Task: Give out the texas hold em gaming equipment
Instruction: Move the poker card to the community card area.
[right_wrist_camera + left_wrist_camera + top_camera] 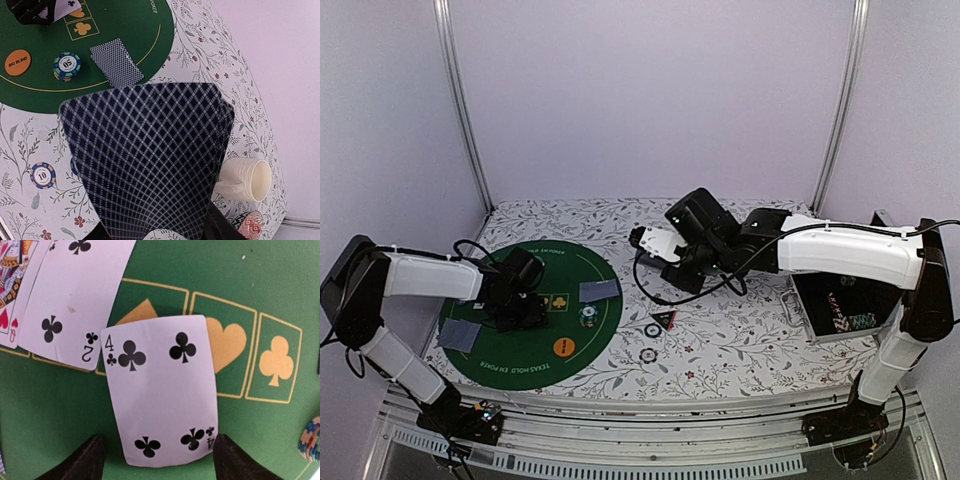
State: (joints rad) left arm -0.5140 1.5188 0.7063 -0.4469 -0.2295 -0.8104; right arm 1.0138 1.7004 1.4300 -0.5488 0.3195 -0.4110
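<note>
My left gripper (516,306) hovers low over the green mat (535,262), open. A face-up four of clubs (160,390) lies between its fingers (86,461), next to a two of clubs (75,295) and a queen of hearts (12,285). My right gripper (663,246) is raised behind the mat's right rim, shut on a fanned pack of grey-blue-backed cards (145,160). Face-down cards (600,291) (458,335), a chip stack (587,317) and the orange button (563,347) rest on the mat. The black-and-red triangular marker (664,320) and two discs (651,330) (651,354) lie beside it.
An open metal case (835,310) with more chips stands at the right. A cream mug (250,179) stands upright, a red-patterned dish (252,225) near it, under the right gripper. The floral cloth (740,340) covers the table.
</note>
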